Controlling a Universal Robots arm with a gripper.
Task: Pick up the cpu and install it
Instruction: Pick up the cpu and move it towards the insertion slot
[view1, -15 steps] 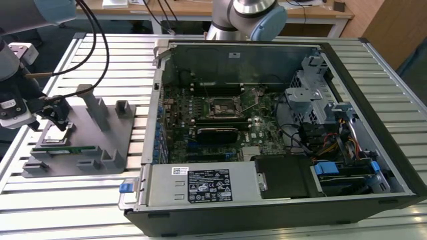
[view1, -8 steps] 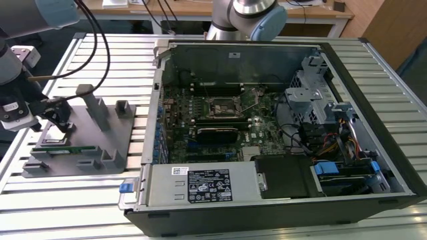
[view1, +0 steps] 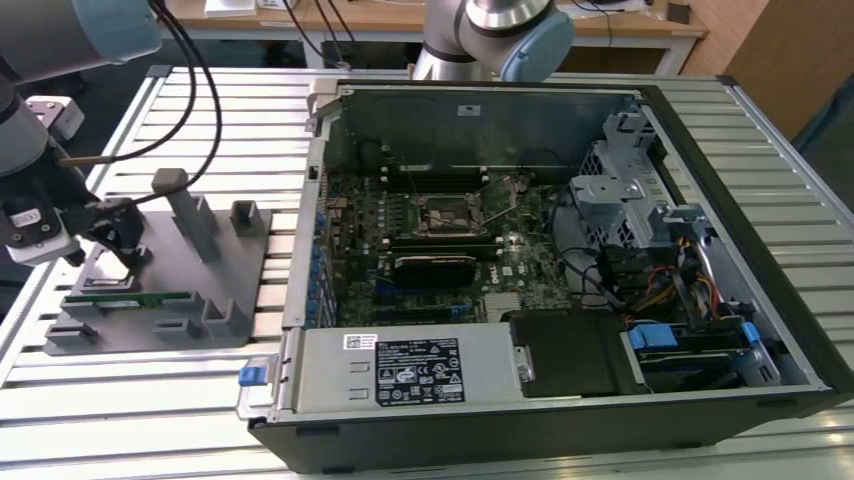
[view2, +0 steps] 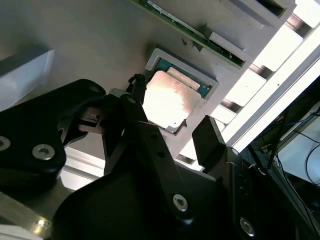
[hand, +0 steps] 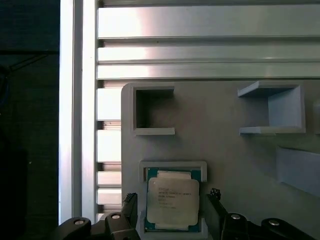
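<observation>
Hovering over the grey plate (view1: 200, 300), at nine o'clock from the open case (view1: 747, 330) in the exterior view, the gripper (view1: 118, 240) is seen with fingers apart. In both wrist views the cpu (hand: 172, 201) (view2: 167, 102) is shown flat in a rimmed nest, directly between the fingertips, with a gap at each side. Raised blocks (hand: 270, 107) are set close by it.
</observation>
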